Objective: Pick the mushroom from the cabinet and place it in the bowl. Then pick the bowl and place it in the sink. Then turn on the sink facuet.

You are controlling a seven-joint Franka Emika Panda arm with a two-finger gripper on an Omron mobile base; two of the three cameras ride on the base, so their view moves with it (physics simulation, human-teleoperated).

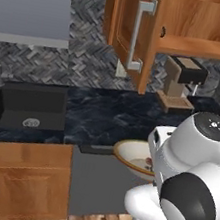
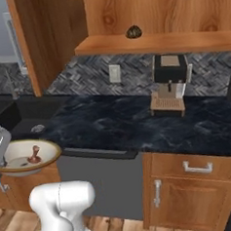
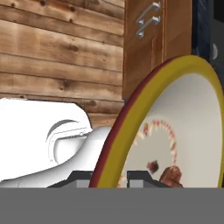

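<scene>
Shallow cream-white bowl with tan-orange rim [image 2: 23, 155] pinched at its rim by gripper [image 3: 109, 175], clear of counter; black double-basin sink [image 1: 28, 108] up-left.

The arm [image 1: 185, 185] is glossy white with rounded, bulbous links, a black band at one joint toward 5 o'clock, and a round dark grey cap dotted with white marks at 12 o'clock.

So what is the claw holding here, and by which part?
The bowl, gripped by its rim at the edge nearest the arm; a finger sits either side of it.
</scene>
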